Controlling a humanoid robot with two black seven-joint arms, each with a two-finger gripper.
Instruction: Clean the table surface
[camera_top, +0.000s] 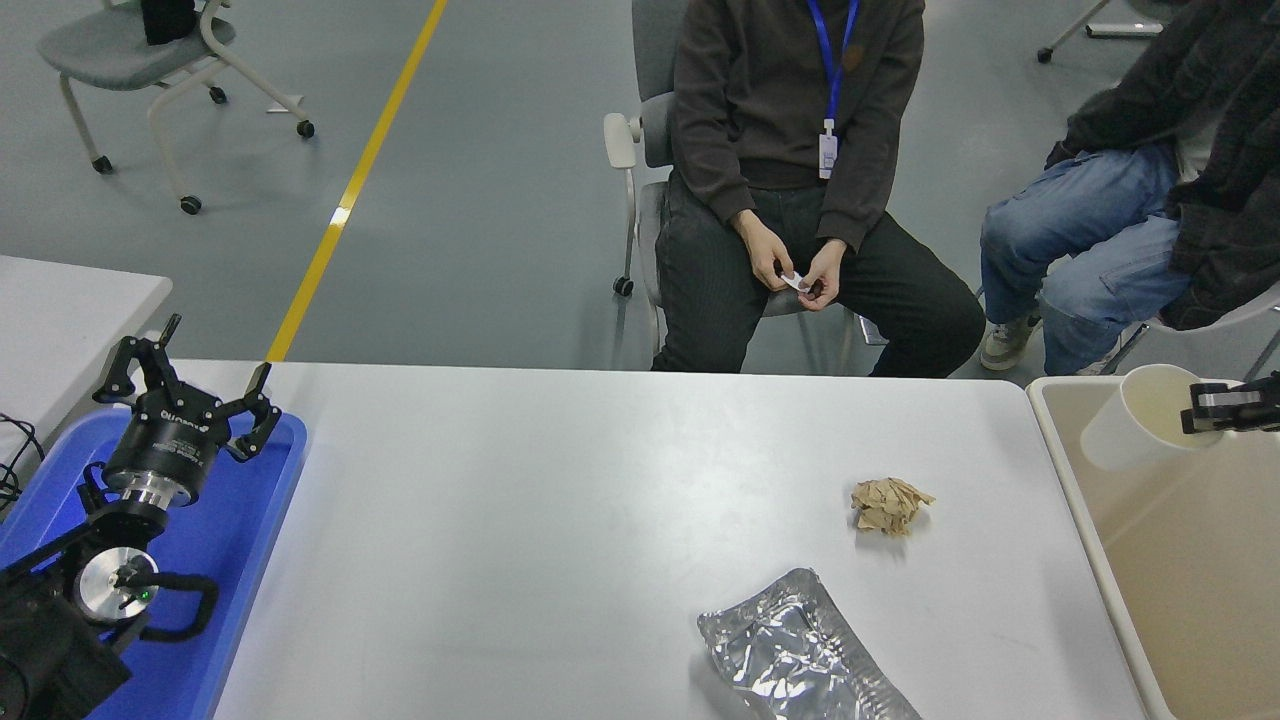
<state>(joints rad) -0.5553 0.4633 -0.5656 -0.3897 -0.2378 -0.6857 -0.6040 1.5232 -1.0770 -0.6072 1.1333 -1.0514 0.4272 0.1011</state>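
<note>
Table surface (560, 500) holds crumpled brown paper (889, 506), foil bag (805, 655) cut off below | right gripper (1210, 408), mostly off-frame, pinches white paper cup (1135, 432) over beige bin (1060, 470) | left gripper (185, 385) splayed above blue tray (270, 520).

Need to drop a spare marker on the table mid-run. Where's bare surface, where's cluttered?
Bare: the table surface between the blue tray and the crumpled brown paper, plus the far strip. Crowded: near right, around the paper and foil bag. The right end effector holds a white cup over the bin.

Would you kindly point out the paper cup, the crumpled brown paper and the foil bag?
paper cup (1125, 438), head view, outer side wall.
crumpled brown paper (888, 506), head view, centre.
foil bag (800, 650), head view, crinkled middle.
</note>
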